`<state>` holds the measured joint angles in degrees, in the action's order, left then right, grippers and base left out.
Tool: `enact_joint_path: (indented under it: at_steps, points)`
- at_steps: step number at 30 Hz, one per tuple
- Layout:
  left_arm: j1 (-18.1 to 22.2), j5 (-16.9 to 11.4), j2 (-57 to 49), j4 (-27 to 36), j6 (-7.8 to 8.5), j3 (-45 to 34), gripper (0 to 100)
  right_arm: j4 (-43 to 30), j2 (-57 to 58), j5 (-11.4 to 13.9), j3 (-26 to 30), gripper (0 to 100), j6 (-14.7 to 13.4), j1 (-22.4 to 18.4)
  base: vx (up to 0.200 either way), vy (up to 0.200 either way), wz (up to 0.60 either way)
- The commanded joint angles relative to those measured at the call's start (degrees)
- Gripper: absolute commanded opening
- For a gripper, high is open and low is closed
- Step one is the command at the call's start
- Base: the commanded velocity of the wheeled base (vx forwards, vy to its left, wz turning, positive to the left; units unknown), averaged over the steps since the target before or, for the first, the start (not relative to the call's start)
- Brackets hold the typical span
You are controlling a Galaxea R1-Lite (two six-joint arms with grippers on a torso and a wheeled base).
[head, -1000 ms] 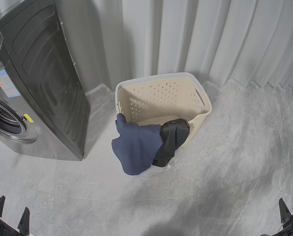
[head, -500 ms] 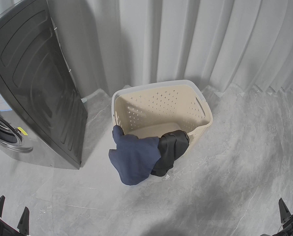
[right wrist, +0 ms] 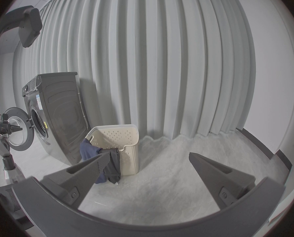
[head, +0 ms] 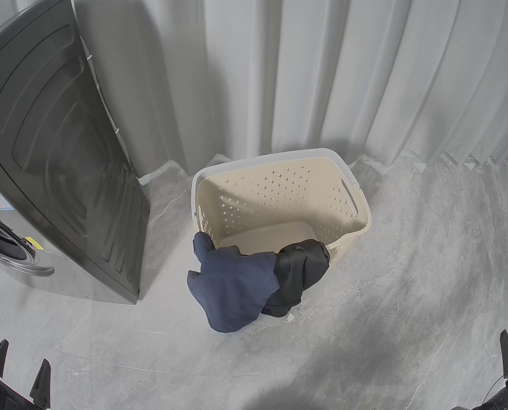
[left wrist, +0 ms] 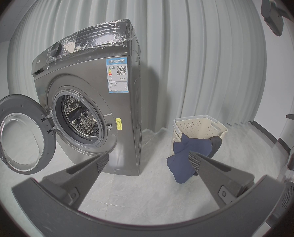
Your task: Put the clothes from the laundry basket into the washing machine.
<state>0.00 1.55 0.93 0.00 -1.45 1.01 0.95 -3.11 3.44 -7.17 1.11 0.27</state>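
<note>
Two garments to move, neither yet gripped: looks like the approach step, judging by both arms low at 8 and 4 o'clock and well apart from the load. Left gripper [left wrist: 147, 153] spread wide, holding nothing; right gripper [right wrist: 149, 155] likewise, jaws parted with nothing between them. Blue garment [head: 234, 291] draped over the 6 o'clock rim of the basket [head: 276, 160], spilling down the outer wall to the floor [head: 407, 257]. Black garment [head: 296, 271] touching it on the 3 o'clock side, hung over the same rim. Basket at 12 o'clock, washer [head: 54, 160] at 10 o'clock, with door [left wrist: 21, 132] swung wide and drum [left wrist: 79, 116] ready to load. Next, probably: close in on the basket, lower one gripper onto a fold at the rim and pinch deep enough to carry the whole piece. Then lift clear so as not to drag the basket along, swing toward 10 o'clock and feed the piece into the drum. Underfoot, grey marble-look floor, smooth and glossy, likely to let a light basket slide. Behind, from 11 to 2 o'clock, pale pleated curtain [head: 322, 58] reaching down to the floor.
</note>
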Motion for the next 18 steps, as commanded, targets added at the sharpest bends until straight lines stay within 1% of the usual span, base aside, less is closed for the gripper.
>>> enact_joint_path:
  at_steps: [1, 4, 8, 9, 12, 15, 18]
  points:
    - [0.0, 0.0, -0.6, 0.0, -0.04, -0.9, 100, -0.3, -6.6, 0.7, -1.0, 100, 0.4, 0.1, 0.200, 0.000, 0.00]
    - [0.0, 0.0, -0.6, 0.0, -0.04, -0.9, 100, 0.0, -8.2, 0.6, -1.2, 100, 0.5, -0.1, 0.200, 0.000, 0.00]
    - [0.0, 0.0, -0.6, 0.0, -0.04, -0.9, 100, -0.9, -10.0, 1.2, -1.4, 100, 0.5, 0.2, 0.000, 0.000, 0.00]
    - [0.0, 0.0, -0.6, 0.0, -0.04, -0.9, 100, -0.5, -14.5, 3.9, -0.7, 100, 0.3, 0.2, 0.000, 0.000, 0.00]
    - [0.0, 0.0, -0.6, 0.0, -0.04, -0.9, 100, 0.2, -20.4, 8.4, -0.9, 100, 0.0, 0.2, 0.000, 0.000, 0.00]
    - [0.0, 0.0, -0.6, 0.0, -0.04, -0.9, 100, 1.5, -27.5, 11.0, -2.5, 100, 0.3, 0.3, 0.000, 0.000, 0.00]
    - [0.0, 0.0, -0.6, 0.0, -0.04, -0.9, 100, 5.7, -34.9, 11.8, -4.3, 100, 0.4, 1.9, 0.000, 0.000, 0.00]
